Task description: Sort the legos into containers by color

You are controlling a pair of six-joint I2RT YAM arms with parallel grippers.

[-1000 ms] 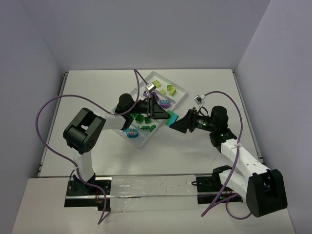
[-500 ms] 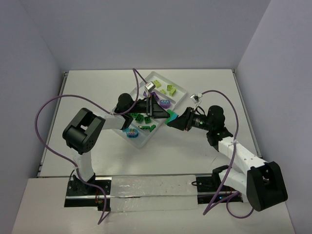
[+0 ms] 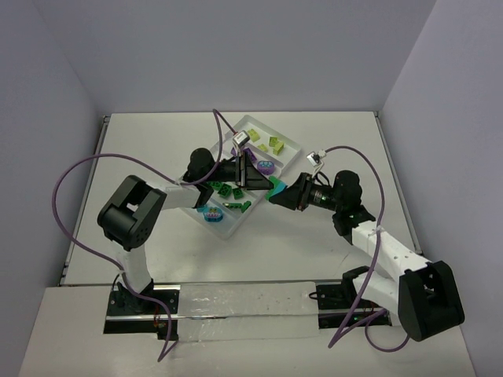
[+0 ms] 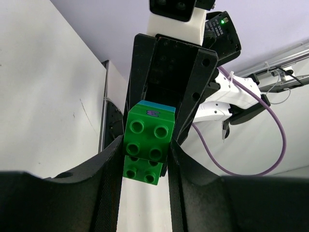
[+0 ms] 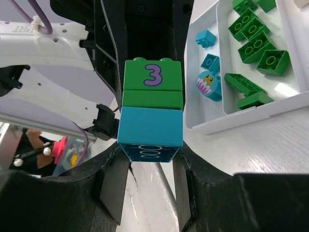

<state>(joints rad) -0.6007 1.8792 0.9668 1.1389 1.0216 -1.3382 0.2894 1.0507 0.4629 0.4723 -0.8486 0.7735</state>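
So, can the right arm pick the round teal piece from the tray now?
Probably not yet: the right gripper is shut on the teal end of the green-and-teal clump, whose green end the left gripper holds. The round teal piece lies uncovered.
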